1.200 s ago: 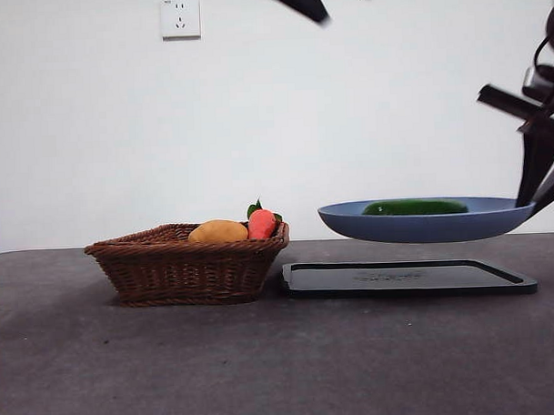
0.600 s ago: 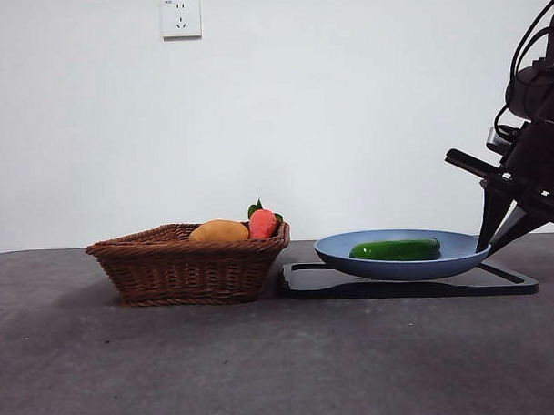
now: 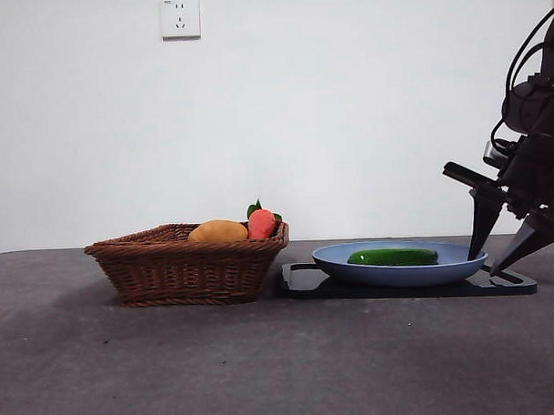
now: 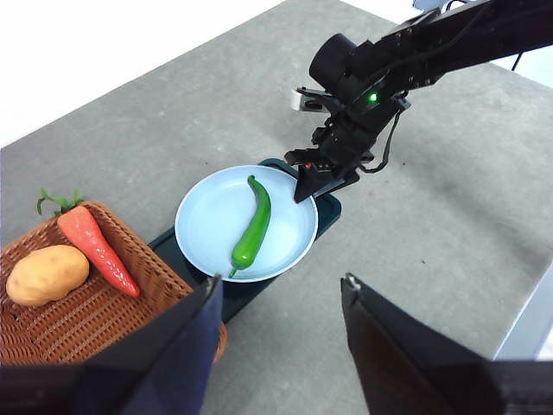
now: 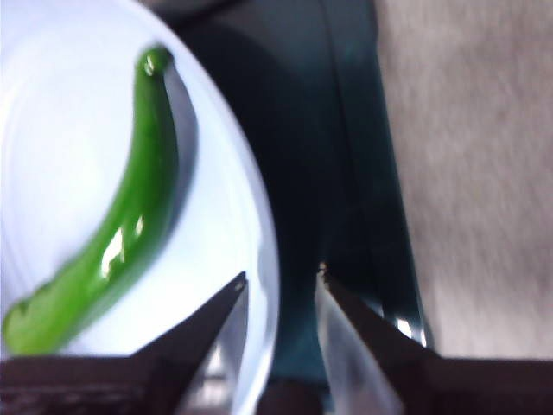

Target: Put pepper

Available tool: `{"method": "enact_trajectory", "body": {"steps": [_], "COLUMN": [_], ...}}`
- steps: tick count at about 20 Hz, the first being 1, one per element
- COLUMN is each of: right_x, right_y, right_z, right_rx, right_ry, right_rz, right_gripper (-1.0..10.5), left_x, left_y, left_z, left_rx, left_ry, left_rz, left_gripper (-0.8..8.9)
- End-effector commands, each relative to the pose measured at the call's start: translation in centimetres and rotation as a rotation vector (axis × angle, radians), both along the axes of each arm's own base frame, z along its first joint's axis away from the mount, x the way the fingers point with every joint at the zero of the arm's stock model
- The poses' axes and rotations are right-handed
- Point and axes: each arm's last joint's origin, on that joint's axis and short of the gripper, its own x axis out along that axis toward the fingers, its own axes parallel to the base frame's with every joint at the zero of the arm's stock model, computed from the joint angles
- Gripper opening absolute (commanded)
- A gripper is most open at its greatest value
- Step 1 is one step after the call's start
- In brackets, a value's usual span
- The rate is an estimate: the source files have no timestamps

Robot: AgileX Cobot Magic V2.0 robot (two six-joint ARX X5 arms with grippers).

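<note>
- My right gripper (image 3: pixel 497 259) sits low at the right edge of the front view, at the blue plate (image 3: pixel 399 274). Its jaws are parted a little and straddle the plate's rim. In my right wrist view the rim runs up between the two tips with a gap on either side, so I judge that I am not clamping it.
- The pepper (image 3: pixel 392 256) lies flat in the middle of the plate, right of centre in the front view. Nothing but the plate touches it.
- The plate rests on the dark tray (image 3: pixel 302 281), which keeps it level, so the pepper has no reason to roll.
- My left gripper (image 4: pixel 276 294) hangs high above the table, its jaws about half open and holding nothing. It looks down on the plate from there and waits, well clear of my working arm.
- The wicker basket (image 3: pixel 183 265) stands just beside the tray, left of centre in the front view. It holds the carrot (image 3: pixel 261 223) and the potato (image 3: pixel 218 231), and I leave both alone.
</note>
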Motion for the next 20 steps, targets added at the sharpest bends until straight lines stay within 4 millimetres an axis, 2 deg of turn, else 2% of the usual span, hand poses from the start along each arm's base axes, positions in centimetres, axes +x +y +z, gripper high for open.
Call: {"method": "enact_trajectory", "body": {"steps": [1, 4, 8, 11, 15, 18, 19, 20], "right_x": [-0.7, -3.9, -10.5, -15.6, -21.4, -24.3, -24.9, -25.2], "right_y": [0.0, 0.2, 1.6, 2.5, 3.2, 3.6, 3.6, 3.7], "right_z": [3.7, 8.9, 15.5, 19.1, 21.6, 22.0, 22.0, 22.1], "right_rx": [-0.015, -0.036, -0.074, -0.082, -0.082, -0.100, -0.106, -0.105], "right_ry": [-0.096, -0.164, -0.246, -0.319, -0.366, -0.363, -0.365, -0.375], "right_rz": [0.040, 0.099, 0.237, 0.304, 0.392, 0.516, 0.553, 0.565], "right_gripper": [1.6, 1.6, 1.6, 1.5, 1.3, 0.0, 0.1, 0.1], "left_x": [-0.1, -0.1, -0.2, -0.2, -0.2, -0.2, -0.2, -0.2], "left_y": [-0.3, -0.2, -0.2, -0.2, -0.1, -0.1, -0.1, -0.1], "left_z": [0.3, 0.3, 0.2, 0.1, 0.0, 0.0, 0.0, 0.0], "left_rx": [-0.005, 0.006, 0.014, 0.023, 0.029, 0.030, 0.030, 0.030], "left_ry": [-0.001, 0.000, 0.005, 0.012, 0.017, 0.018, 0.018, 0.019], "left_rz": [-0.007, -0.010, -0.013, -0.014, -0.014, -0.014, -0.014, -0.014], "left_gripper": [2.49, 2.45, 2.45, 2.45, 2.28, 0.60, 0.06, 0.07]}}
